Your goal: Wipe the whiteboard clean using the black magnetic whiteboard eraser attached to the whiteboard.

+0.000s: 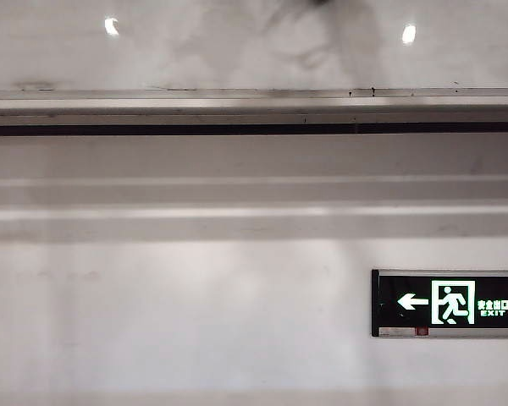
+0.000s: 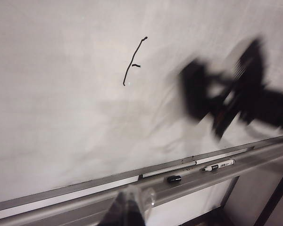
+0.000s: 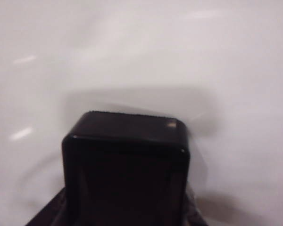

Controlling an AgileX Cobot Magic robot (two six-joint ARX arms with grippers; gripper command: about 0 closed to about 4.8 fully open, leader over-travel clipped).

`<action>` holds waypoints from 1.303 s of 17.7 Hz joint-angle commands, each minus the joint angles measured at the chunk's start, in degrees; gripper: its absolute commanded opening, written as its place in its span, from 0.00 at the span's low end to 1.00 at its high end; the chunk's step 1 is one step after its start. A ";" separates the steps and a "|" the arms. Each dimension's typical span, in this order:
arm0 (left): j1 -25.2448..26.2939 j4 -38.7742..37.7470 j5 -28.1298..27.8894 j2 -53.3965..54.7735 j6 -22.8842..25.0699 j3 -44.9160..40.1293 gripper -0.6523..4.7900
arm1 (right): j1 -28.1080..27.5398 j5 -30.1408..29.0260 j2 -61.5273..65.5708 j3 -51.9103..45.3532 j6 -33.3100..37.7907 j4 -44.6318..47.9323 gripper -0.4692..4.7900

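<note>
White wall fills the outside view under the whiteboard [image 1: 237, 42]. My right gripper [image 3: 125, 207] grips the black eraser [image 3: 125, 160] against the board; a black stroke [image 2: 133, 61] remains unwiped. My left gripper [image 2: 127, 212], shut and empty, hangs just before the rail [image 2: 188, 181] holding a marker [image 2: 219, 165] and cap [image 2: 174, 178].

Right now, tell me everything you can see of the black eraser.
The eraser is a small plain black block with rounded corners and a slightly glossy, plastic-looking skin that catches small highlights. The right wrist view shows it end-on, filling the lower middle of the picture, held in the right gripper, whose jaws are closed on it. It is at the glossy whiteboard; contact cannot be told. The left wrist view shows it as a dark blur.
</note>
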 commanded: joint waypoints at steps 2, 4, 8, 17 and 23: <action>-0.02 0.79 0.39 -0.17 -0.50 0.20 0.11 | 1.55 2.10 2.19 -0.72 0.20 -1.29 0.09; -0.02 0.76 0.39 -0.17 -0.48 0.20 0.11 | 1.55 6.05 1.90 -0.61 0.22 6.47 0.09; -0.02 0.76 0.42 -0.17 -0.50 0.20 0.11 | 4.26 1.97 1.81 -0.63 0.15 23.17 0.09; -0.02 0.70 1.95 -0.42 -1.51 0.20 0.11 | 10.29 11.76 7.02 -0.72 -5.60 38.05 0.10; -0.02 0.72 2.99 -0.42 -1.51 0.20 0.11 | 9.99 13.14 7.65 -0.72 -5.57 38.99 0.26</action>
